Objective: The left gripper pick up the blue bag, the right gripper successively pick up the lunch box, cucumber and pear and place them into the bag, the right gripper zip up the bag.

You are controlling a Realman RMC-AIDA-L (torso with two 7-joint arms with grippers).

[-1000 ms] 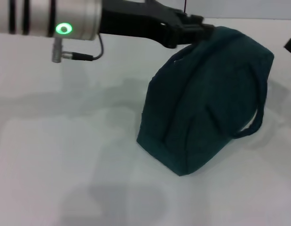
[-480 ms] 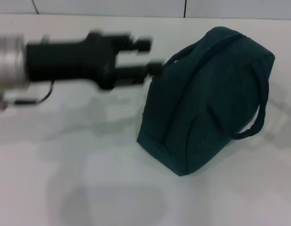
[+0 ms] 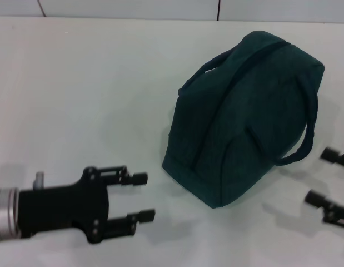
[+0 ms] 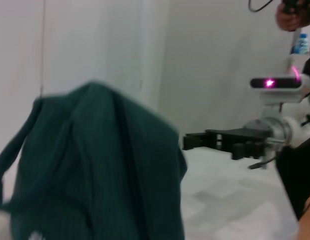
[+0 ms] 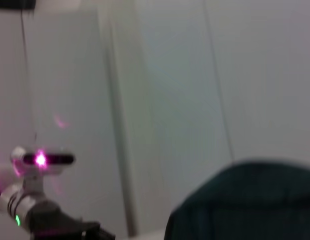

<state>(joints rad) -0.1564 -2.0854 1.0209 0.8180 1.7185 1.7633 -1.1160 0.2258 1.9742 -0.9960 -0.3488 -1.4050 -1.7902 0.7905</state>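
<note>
The blue bag (image 3: 244, 117) stands on the white table, one handle drooping down its right side. No gripper touches it. My left gripper (image 3: 143, 196) is low at the front left, well clear of the bag, open and empty with its fingers pointing toward the bag. My right gripper (image 3: 323, 177) shows at the right edge just past the bag's handle, open and empty. The left wrist view has the bag (image 4: 94, 170) close up and the right gripper (image 4: 197, 141) beyond it. In the right wrist view the bag (image 5: 245, 200) fills the lower corner. Lunch box, cucumber and pear are out of view.
The white table (image 3: 83, 89) spreads left of and behind the bag, ending at a tiled wall (image 3: 160, 6). A person's hand (image 4: 295, 15) and a bottle show far off in the left wrist view.
My left gripper has drawn away from the top of the bag, swinging left and down to the front left. My right gripper has come into view at the right edge. The bag stays put.
</note>
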